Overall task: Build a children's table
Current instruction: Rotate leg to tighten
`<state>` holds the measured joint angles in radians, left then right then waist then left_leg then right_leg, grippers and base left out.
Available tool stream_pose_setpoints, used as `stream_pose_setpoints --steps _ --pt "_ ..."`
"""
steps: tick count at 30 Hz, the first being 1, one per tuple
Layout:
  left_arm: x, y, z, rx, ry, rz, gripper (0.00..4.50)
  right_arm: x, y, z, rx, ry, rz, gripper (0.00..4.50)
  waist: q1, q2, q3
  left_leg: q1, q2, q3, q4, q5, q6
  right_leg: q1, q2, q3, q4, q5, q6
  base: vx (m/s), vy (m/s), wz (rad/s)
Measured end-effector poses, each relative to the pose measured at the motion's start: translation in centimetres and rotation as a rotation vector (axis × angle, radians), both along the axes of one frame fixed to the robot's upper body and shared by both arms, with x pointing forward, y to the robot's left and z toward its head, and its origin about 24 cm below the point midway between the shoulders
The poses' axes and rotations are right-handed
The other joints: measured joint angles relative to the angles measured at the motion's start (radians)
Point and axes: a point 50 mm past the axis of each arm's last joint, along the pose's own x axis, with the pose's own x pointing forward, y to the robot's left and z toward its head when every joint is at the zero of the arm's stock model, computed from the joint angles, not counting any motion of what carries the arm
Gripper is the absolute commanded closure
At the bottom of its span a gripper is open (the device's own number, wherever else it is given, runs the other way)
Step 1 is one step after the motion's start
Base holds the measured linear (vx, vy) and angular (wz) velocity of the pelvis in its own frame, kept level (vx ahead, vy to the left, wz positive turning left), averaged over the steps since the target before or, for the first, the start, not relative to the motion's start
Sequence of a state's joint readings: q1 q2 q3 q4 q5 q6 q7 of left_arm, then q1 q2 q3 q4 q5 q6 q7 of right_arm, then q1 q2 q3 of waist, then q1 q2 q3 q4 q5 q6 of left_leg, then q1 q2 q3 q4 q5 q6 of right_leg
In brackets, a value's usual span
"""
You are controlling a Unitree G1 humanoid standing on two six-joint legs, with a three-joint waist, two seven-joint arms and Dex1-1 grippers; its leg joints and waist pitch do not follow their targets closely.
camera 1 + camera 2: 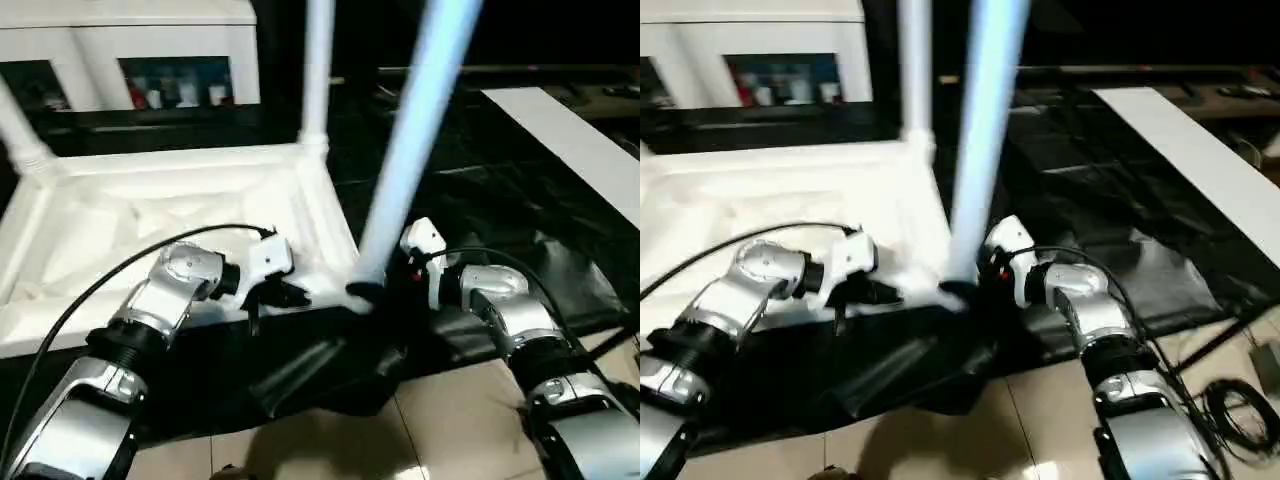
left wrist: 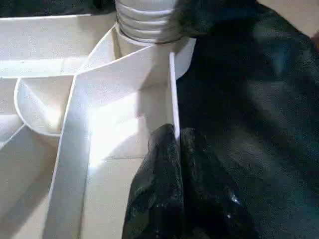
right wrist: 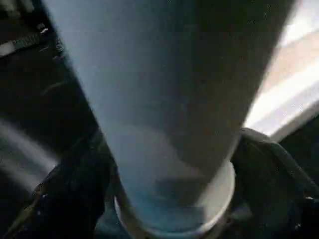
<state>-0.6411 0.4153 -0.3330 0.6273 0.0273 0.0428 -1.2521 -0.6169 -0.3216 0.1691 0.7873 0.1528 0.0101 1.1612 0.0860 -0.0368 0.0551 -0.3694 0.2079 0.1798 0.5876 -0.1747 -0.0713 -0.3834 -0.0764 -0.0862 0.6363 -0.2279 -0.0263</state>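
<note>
The children's table top (image 1: 150, 225) lies upside down, ribbed underside up, on black sheeting (image 1: 480, 200) spread over a raised work table. Legs already stand in its far corners: one (image 1: 316, 70) at the far right corner, another (image 1: 20, 130) at the far left.

The head views show the whole layout. The left claw (image 1: 270, 290) sits at the top's near edge, close to the near right corner. A tilted leg (image 1: 410, 150) rises from that corner, and the right claw (image 1: 385, 280) sits at its base, on the side away from the top. A white glass-door cabinet (image 1: 130, 50) stands behind, and a long white board (image 1: 570, 140) lies on the sheeting well off to the right.

The left wrist view adds what the head views cannot resolve: the left claw (image 2: 178, 149) is clenched on the thin upright rim wall (image 2: 173, 94) of the top, one black finger on each face, with the threaded collar of the corner socket (image 2: 147, 25) just beyond.

The right wrist view shows the leg's lower end (image 3: 164, 149) between the right claw's two fingers (image 3: 70, 194), which stand spread wide on either side. Whether they press the leg cannot be told.
</note>
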Motion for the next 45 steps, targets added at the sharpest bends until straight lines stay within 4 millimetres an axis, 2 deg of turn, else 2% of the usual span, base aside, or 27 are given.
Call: stream_pose_setpoints --steps 13,17,21,24,28,33,38,39,42,45 --pt "-0.3 0.3 0.1 0.001 0.007 -0.017 4.50 -0.5 0.1 -0.1 -0.005 0.022 0.034 1.73 0.002 -0.001 0.000 0.000 0.000 0.000 -0.001 -0.002 -0.003 0.000 0.000 0.000 0.000 0.000 0.000 0.000 0.000 0.00" --pt "-0.2 0.4 0.1 0.000 0.011 -0.011 4.50 -0.5 0.2 -0.2 0.008 0.025 0.012 1.80 0.001 -0.001 0.000 0.000 0.000 0.000 -0.001 -0.002 -0.003 0.000 0.000 0.000 0.000 0.000 0.000 0.000 0.000 0.00" --pt "0.7 0.1 -0.1 0.005 -0.021 0.103 4.50 0.5 1.3 -1.0 0.040 -0.009 -0.191 1.81 -0.012 -0.002 -0.001 0.003 0.000 0.000 0.000 0.000 -0.006 0.000 0.000 0.002 0.003 0.000 0.000 0.000 0.000 0.00" --pt "1.9 -1.0 -0.3 0.009 -0.058 0.233 4.50 1.9 2.2 -1.3 0.061 -0.010 -0.440 1.82 -0.027 -0.002 -0.001 0.004 0.000 0.000 0.001 0.002 -0.006 0.001 0.000 0.002 0.004 0.002 0.001 0.000 0.000 0.00" --pt "3.1 -3.7 -0.4 -0.009 -0.074 0.387 4.50 3.4 3.0 -1.3 0.068 -0.002 -0.763 1.82 -0.030 -0.002 -0.001 0.004 -0.002 0.001 0.000 0.002 -0.006 0.000 0.000 0.007 0.003 0.002 0.001 0.000 0.000 0.00" --pt "3.5 -5.4 -0.4 -0.011 -0.093 0.445 4.50 4.1 3.6 -1.1 0.077 0.006 -0.945 1.82 -0.027 -0.001 -0.002 0.003 -0.003 0.002 -0.002 0.001 -0.005 -0.001 0.001 0.009 0.002 0.002 0.002 0.000 0.000 0.00" --pt "3.6 -5.7 -0.4 0.000 -0.125 0.431 4.50 4.1 3.9 -1.2 0.096 -0.005 -0.955 1.82 -0.027 -0.001 -0.001 0.002 -0.003 0.003 -0.002 0.001 -0.004 -0.001 0.001 0.010 0.001 0.003 0.002 0.000 0.000 0.00" --pt "3.6 -5.6 -0.4 0.000 -0.127 0.426 4.50 4.0 3.8 -1.2 0.107 -0.002 -0.945 1.26 -0.027 -0.001 -0.001 0.002 -0.003 0.003 -0.002 0.001 -0.004 -0.001 0.001 0.010 0.001 0.003 0.002 0.000 0.000 0.00" --pt "3.6 -5.3 -0.4 0.003 -0.132 0.415 4.50 3.7 3.7 -1.4 0.092 -0.058 -0.897 1.09 -0.027 -0.001 -0.001 0.002 -0.003 0.003 -0.002 0.001 -0.004 -0.001 0.001 0.010 0.001 0.003 0.002 0.000 0.000 0.00" --pt "3.6 -4.7 -0.3 0.007 -0.134 0.412 4.50 3.7 3.3 -1.1 0.075 -0.116 -0.866 0.68 -0.031 -0.001 -0.001 0.002 -0.002 0.003 -0.002 0.001 -0.004 -0.002 0.002 0.010 0.001 0.003 0.002 0.000 0.000 0.00"
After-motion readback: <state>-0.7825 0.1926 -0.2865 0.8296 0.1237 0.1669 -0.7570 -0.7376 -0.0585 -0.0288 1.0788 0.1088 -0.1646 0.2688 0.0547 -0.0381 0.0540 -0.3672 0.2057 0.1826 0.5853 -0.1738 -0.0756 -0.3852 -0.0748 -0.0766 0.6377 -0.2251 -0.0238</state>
